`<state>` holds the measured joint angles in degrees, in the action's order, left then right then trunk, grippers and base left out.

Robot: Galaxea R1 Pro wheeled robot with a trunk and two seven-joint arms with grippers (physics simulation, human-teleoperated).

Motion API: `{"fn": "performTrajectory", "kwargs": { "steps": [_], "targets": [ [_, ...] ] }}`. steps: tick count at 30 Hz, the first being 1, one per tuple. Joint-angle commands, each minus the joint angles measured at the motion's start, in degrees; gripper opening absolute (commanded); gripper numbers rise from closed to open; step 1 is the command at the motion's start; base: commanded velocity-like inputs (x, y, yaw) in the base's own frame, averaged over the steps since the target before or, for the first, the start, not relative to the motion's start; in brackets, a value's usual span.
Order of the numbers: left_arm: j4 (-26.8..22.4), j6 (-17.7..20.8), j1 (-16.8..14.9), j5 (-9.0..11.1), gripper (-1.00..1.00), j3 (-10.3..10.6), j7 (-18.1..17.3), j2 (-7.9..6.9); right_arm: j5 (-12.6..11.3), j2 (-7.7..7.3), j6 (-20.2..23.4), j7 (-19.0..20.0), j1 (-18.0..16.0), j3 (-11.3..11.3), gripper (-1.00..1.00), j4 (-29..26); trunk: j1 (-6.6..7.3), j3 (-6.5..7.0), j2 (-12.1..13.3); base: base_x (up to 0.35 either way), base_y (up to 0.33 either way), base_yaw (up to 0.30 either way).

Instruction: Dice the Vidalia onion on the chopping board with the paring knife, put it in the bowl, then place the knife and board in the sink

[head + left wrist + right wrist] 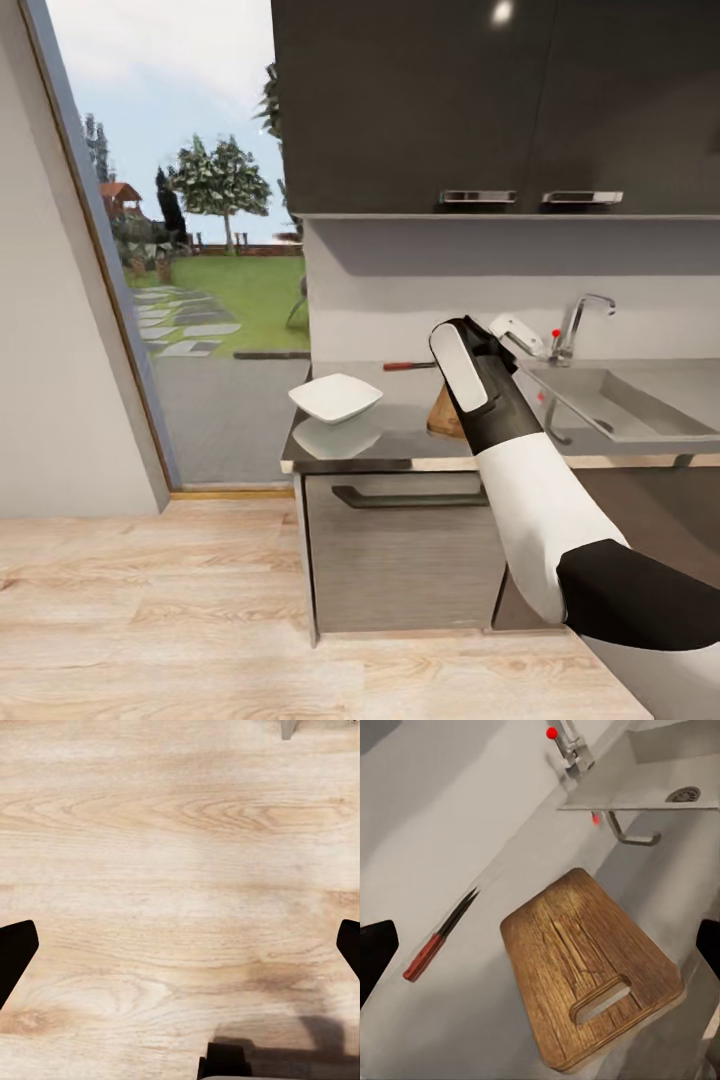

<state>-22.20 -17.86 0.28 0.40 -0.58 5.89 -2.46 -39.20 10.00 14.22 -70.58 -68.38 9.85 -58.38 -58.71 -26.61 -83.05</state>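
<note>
Hovering my right gripper (540, 945), fingers spread wide and empty, over the chopping board (585, 979) on the countertop (400, 440), paring knife (439, 936) just left, bowl (335, 397) farther left, sink (640, 405) right; left gripper (180, 952) equally open above floor (180, 832).

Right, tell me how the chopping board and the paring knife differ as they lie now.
The chopping board is broad, brown wood with a handle slot; the paring knife is slim, with a red handle and dark blade. The board lies nearer the sink, the knife beside it toward the wall. Both rest flat on the countertop, untouched.
</note>
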Motion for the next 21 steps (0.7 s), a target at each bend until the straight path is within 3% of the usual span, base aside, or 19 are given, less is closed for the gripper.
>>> {"fn": "performTrajectory", "kwargs": {
  "steps": [1, 21],
  "targets": [
    [-0.11, -0.07, 0.03, 0.04, 1.00, -0.02, 0.09, 0.00, -0.63, 0.00, 0.58, -0.55, -0.16, 0.03, 1.00, 0.00, -0.01, -0.05, -0.03, 0.077, -0.028, 0.000],
    [-0.13, -0.07, 0.03, 0.04, 1.00, 0.05, 0.09, -0.07, -2.09, 0.00, 0.21, -1.79, -0.36, 0.08, 1.00, 0.01, -0.01, 0.07, -0.03, 0.008, -0.003, -0.019]
  ]
}}
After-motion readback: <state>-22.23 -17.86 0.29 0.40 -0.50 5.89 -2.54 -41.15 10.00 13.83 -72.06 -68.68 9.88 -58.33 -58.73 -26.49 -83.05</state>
